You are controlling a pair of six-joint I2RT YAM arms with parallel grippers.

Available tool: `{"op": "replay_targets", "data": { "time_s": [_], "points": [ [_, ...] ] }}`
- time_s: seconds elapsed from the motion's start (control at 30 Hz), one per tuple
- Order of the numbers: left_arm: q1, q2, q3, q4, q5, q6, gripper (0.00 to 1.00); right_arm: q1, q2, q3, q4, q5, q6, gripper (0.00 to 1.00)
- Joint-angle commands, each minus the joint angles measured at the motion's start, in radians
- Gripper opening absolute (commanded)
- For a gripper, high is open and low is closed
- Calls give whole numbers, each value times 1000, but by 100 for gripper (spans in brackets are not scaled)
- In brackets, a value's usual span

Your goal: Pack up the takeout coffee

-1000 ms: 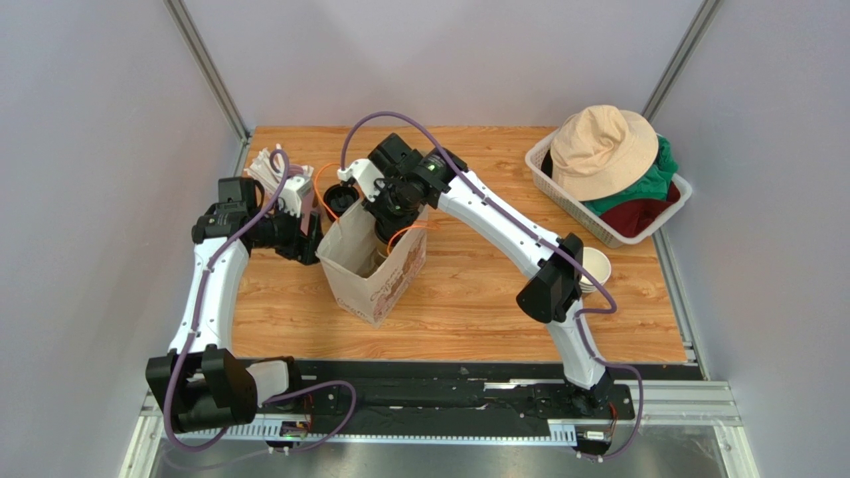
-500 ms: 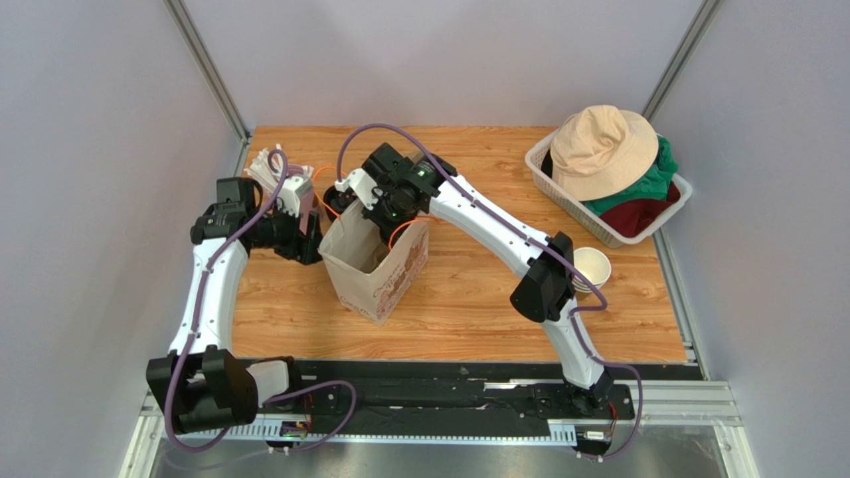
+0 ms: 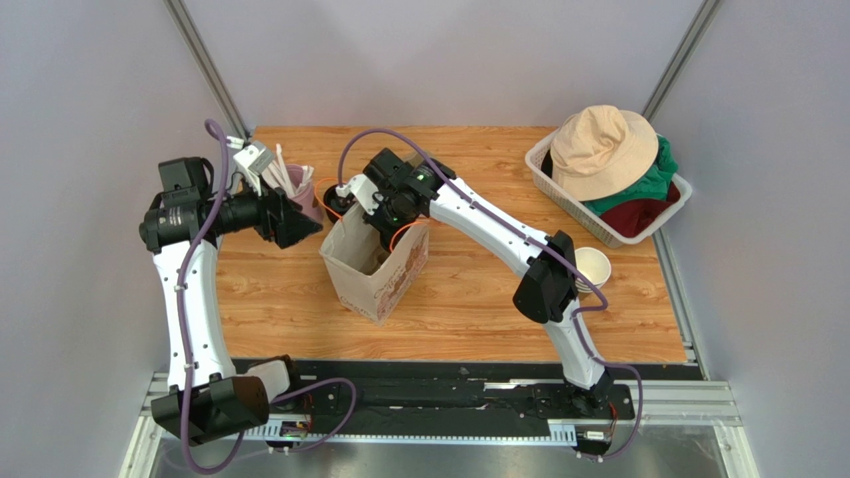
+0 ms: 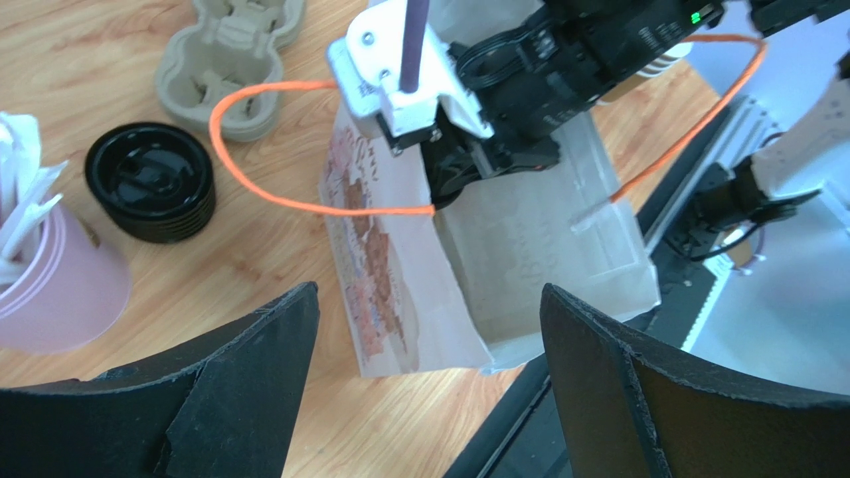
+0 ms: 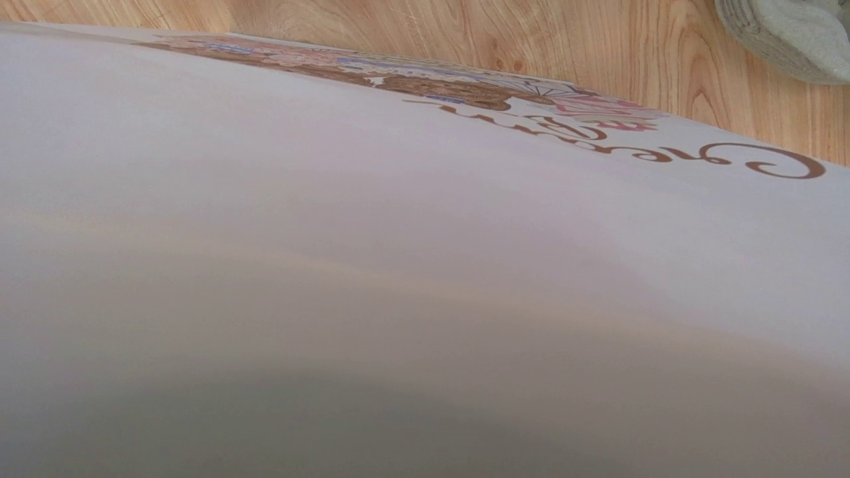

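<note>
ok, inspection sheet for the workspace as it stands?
Surface: wooden tabletop, no spills seen.
Job's things: printed kraft paper bag stands open mid-table; lidded kraft coffee cup not visible in any view.
Clutter: stack of black plastic lids, pink cup of white wrapped sticks, moulded pulp cup carrier, stack of lidless paper cups, white plastic basket holding beige bucket hat.
Tools: left tool open, empty, clear of bag; right tool shut at bag mouth, fingertips hidden.
Cables: purple cables along both arms; orange loops are the bag's cord handles.
Surroundings: grey panel walls; metal frame posts, rail along the front edge.
</note>
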Motion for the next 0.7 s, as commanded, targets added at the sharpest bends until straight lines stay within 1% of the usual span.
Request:
{"op": "replay_targets", "data": {
  "time_s": [0.0,0.1,0.13,0.17,0.2,0.23,0.3,0.33,0.57,0.67],
  "points": [
    [0,30,60,-42,116,25,90,5,-66,-3,42,-22,-2,0],
    [-34,5,60,20,75,-32,91,5,-68,-3,45,-22,0,0],
    [-51,-4,52,79,3,-53,91,5,-69,-3,43,-26,1,0],
    [-97,-16,31,110,-40,-94,91,5,-71,-3,45,-27,1,0],
    [-120,-38,18,136,-78,-110,91,5,-71,-6,46,-29,1,0],
    [-140,-45,8,182,-150,-122,92,5,-72,-4,45,-30,1,0],
    [-198,-61,-8,216,-226,-152,92,3,-72,-6,43,-32,6,0],
    [-226,-61,-9,236,-287,-155,92,3,-72,-7,45,-32,5,0],
    [-296,-30,-18,281,-457,-181,92,5,-81,-9,45,-38,8,0],
    [-300,-21,-32,299,-505,-184,92,5,-83,-12,43,-39,8,0]
  ]
}}
